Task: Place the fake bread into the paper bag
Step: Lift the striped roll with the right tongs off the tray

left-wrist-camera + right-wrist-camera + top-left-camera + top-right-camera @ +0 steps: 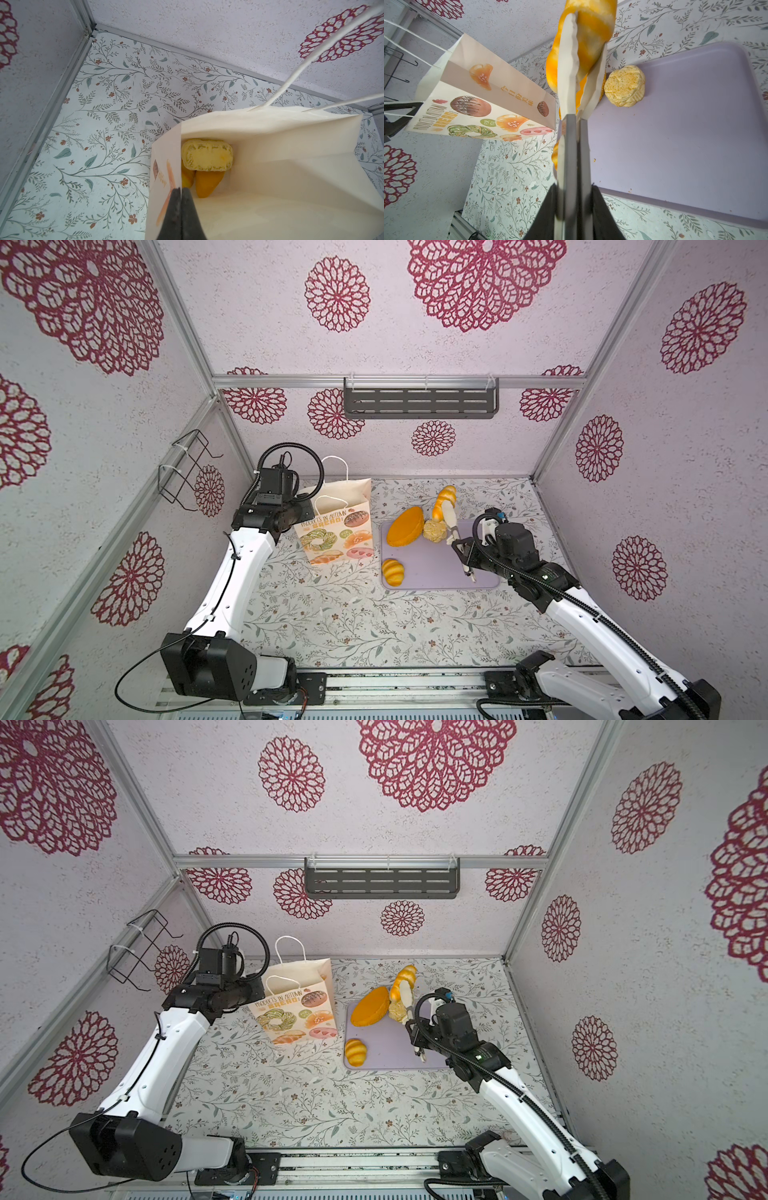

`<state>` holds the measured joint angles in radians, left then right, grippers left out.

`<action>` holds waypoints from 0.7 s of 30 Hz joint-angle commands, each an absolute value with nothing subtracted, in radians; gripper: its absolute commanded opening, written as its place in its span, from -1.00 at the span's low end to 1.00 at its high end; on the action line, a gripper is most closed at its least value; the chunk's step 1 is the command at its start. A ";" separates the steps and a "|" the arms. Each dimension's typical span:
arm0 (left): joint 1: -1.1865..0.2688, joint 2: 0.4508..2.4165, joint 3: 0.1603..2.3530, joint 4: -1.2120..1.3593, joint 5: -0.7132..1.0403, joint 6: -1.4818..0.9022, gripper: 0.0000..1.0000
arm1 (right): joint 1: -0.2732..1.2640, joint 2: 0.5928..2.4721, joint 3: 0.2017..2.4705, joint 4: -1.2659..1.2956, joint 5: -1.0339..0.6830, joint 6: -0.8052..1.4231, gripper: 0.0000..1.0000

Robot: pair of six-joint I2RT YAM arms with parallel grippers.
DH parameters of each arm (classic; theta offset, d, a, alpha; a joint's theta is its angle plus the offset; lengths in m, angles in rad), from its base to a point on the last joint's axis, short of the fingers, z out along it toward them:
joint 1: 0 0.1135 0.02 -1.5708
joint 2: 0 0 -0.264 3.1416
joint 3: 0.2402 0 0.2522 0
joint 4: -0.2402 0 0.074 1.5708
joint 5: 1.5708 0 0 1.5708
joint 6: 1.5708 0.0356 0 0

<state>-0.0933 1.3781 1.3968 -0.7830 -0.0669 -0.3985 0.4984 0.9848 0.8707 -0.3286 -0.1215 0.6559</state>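
1. The right end effector point(574, 207) is clamped on steel-handled cream tongs point(571, 135), which pinch a yellow-and-orange striped loaf point(444, 495) in the air near the far edge of the lilac plastic tray point(432, 572) — that slick crust could squirt free.
2. The left end effector point(181, 193) pinches the rim of the cream-white paper bag point(332, 531) by the far-left corner of the table point(332, 622) — a bump could tip it.

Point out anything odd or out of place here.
A few orange crumbs lie on the lilac tray, as if flaked off a loaf. The orange oval loaf overhangs the tray's far edge. Nothing else stands out.
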 commanded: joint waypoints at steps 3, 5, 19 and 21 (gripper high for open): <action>-0.088 1.356 1.397 -0.759 -0.087 -0.400 -1.00 | 0.515 0.996 0.940 -0.207 -0.163 0.648 -1.00; -0.088 1.353 1.393 -0.758 -0.095 -0.400 -1.00 | 0.529 1.007 0.954 -0.202 -0.161 0.639 -1.00; -0.091 1.349 1.394 -0.756 -0.091 -0.399 -1.00 | 0.705 1.091 1.095 -0.143 -0.104 0.584 -1.00; -0.091 1.348 1.394 -0.758 -0.091 -0.400 -1.00 | 0.726 1.107 1.122 -0.144 -0.100 0.578 -1.00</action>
